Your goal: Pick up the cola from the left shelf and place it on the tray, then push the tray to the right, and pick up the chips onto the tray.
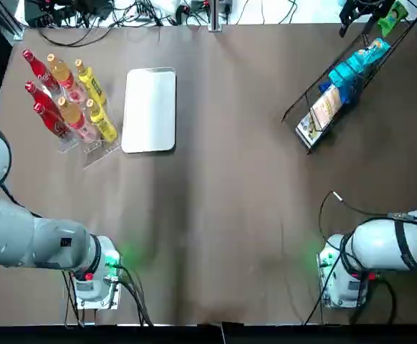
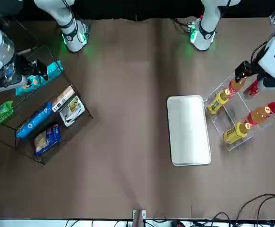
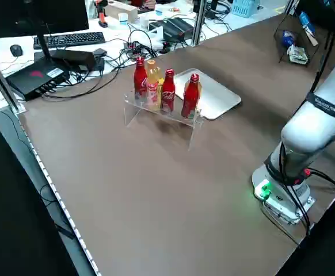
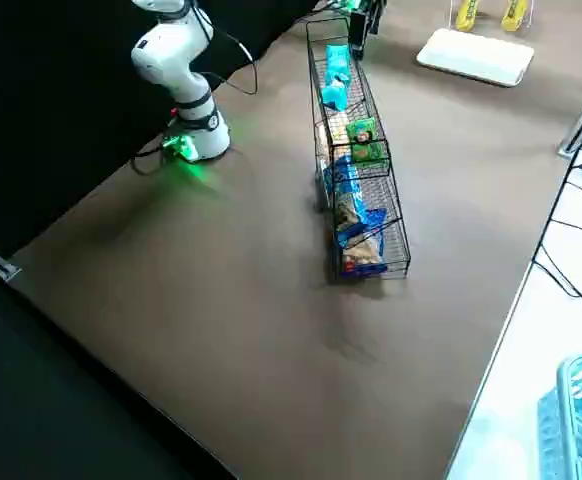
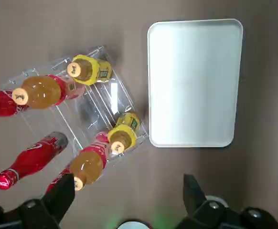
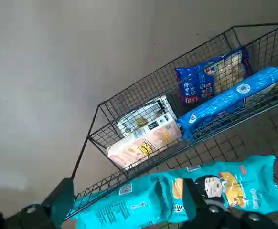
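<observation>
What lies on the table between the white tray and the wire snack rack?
Nothing. In the top view, the stretch of table between the tray and the wire rack is bare brown surface. The front view shows the same.

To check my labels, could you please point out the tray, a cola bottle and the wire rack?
tray [image 1: 150,110]: top view, bare middle.
cola bottle [image 5: 32,159]: left wrist view, red body.
wire rack [image 6: 139,91]: right wrist view, mesh wall.
</observation>
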Controlling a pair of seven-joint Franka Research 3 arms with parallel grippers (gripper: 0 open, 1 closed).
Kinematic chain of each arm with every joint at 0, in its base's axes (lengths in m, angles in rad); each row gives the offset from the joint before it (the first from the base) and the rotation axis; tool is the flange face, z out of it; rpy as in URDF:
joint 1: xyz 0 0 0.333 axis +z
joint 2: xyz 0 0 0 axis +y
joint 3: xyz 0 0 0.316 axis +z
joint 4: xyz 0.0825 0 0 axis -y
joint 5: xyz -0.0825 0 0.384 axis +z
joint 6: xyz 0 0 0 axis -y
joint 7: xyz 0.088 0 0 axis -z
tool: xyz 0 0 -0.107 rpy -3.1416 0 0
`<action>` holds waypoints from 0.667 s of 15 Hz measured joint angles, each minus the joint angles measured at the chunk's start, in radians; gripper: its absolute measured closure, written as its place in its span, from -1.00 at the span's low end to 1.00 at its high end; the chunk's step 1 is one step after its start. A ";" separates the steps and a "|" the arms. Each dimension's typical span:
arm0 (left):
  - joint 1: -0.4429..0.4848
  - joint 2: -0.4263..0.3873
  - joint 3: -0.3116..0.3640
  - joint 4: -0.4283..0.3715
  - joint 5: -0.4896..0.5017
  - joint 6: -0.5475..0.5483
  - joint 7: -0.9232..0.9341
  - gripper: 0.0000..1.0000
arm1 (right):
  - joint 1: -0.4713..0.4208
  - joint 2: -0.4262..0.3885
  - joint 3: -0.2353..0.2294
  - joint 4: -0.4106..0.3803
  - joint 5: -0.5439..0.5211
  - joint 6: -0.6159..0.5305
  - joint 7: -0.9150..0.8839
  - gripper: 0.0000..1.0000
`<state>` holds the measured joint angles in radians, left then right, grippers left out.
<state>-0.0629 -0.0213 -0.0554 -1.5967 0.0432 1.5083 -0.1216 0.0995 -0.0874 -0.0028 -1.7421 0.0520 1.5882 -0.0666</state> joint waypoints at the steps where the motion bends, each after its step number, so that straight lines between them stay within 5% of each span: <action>1: 0.000 0.000 0.000 0.000 0.000 0.004 0.000 -1.00 | -0.001 0.000 -0.002 0.000 0.000 0.004 0.000 -1.00; 10: 0.013 0.012 0.007 -0.001 0.015 0.027 0.007 -1.00 | -0.003 -0.001 -0.004 0.000 0.005 0.024 0.000 -1.00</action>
<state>-0.0496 -0.0089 -0.0487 -1.5979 0.0584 1.5352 -0.1146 0.0967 -0.0885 -0.0066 -1.7417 0.0572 1.6122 -0.0666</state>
